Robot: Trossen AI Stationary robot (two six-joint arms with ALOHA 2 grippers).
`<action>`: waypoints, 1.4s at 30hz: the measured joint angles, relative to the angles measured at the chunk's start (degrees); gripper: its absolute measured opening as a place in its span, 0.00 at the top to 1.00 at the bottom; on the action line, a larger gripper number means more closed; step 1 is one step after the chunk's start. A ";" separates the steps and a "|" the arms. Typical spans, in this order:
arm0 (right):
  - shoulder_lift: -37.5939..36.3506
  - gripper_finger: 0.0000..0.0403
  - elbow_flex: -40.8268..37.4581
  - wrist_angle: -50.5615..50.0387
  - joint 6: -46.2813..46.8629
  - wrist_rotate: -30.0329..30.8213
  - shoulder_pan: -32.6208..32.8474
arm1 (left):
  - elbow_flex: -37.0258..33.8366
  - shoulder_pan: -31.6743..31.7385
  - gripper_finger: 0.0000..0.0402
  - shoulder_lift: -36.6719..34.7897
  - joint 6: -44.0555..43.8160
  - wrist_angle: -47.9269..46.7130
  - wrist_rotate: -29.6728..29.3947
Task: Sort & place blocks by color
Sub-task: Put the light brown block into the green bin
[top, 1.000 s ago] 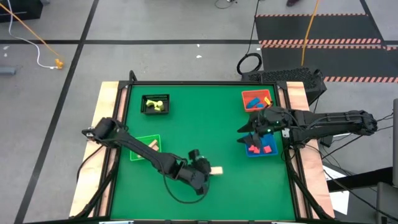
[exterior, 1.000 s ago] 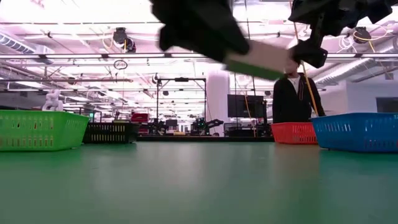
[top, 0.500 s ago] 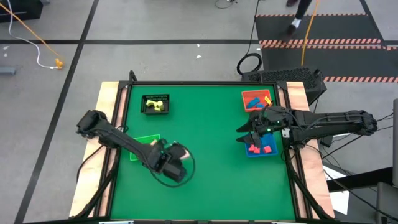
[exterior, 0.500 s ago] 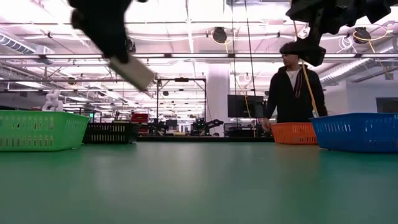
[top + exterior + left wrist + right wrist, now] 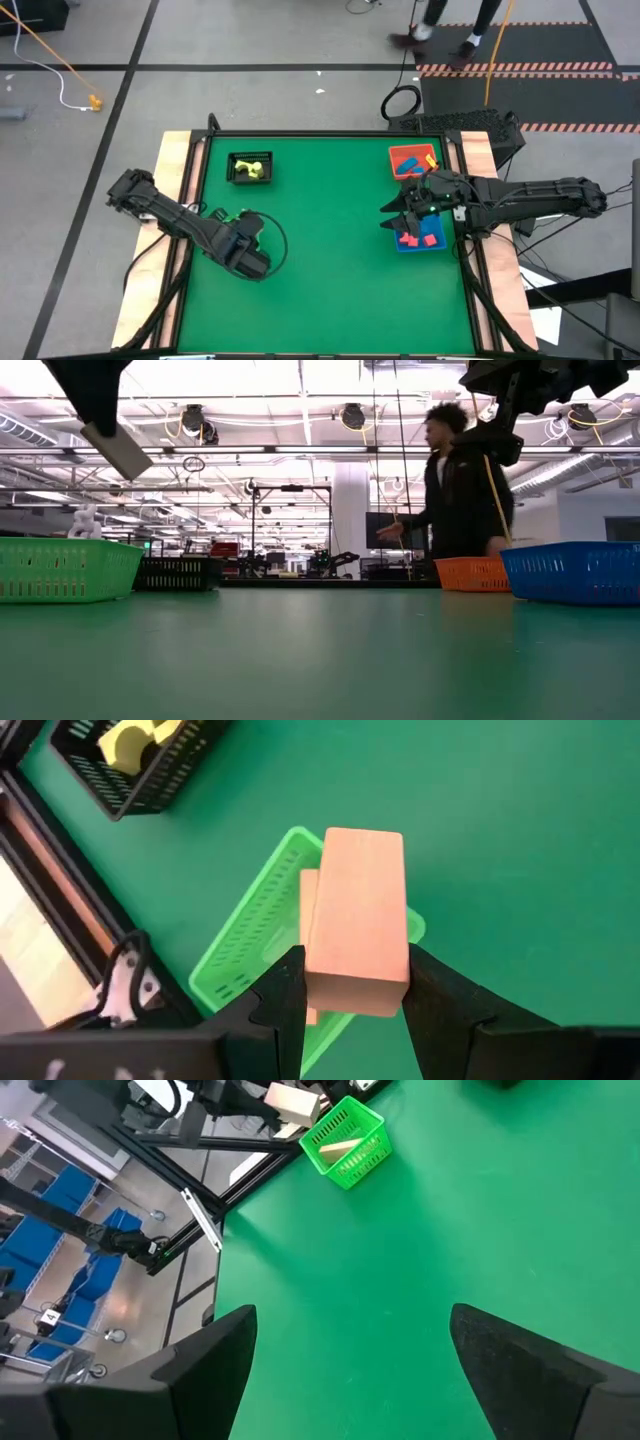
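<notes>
My left gripper is shut on a tan wooden bar block held in the air above the green bin, which has another tan block lying in it. In the high view the left gripper covers most of that bin. In the low view the bar slants down out of the gripper at the upper left. My right gripper hangs open and empty over the blue bin, which has red blocks in it. My left gripper pinches the bar between its two fingers, which press on two opposite long faces at the bar's near end. The bar sticks out ahead along the fingers. It is lifted clear above the green bin and slants downward.
A black bin with yellow-green blocks stands at the far left. A red bin with a few blocks stands at the far right, next to the blue bin. A person walks past beyond the table's far edge.
My left gripper has carried the tan bar from the table's near middle toward the left edge and now holds it over the green bin, still lifted clear. The person behind the table has walked toward the left.
</notes>
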 joint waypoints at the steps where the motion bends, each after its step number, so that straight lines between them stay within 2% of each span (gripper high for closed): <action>1: -0.01 0.19 0.00 0.11 -0.05 0.01 0.00 | -0.18 0.00 0.67 -0.54 0.00 0.06 0.17; 9: 0.01 0.19 0.00 3.09 -0.07 -0.02 0.00 | -4.34 0.00 0.67 -5.87 -2.86 0.09 1.51; 19: -0.01 0.19 0.00 4.73 -0.07 -0.02 0.00 | -13.95 -0.26 0.67 -11.36 -7.65 1.90 5.04; 36: -0.02 0.19 0.00 5.66 -0.09 -0.02 -0.01 | -28.18 -0.26 0.67 -11.79 -7.48 19.63 9.58; 42: -0.01 0.19 0.00 5.64 -0.09 -0.02 0.00 | -29.31 -0.23 0.66 -11.81 -7.29 21.31 9.93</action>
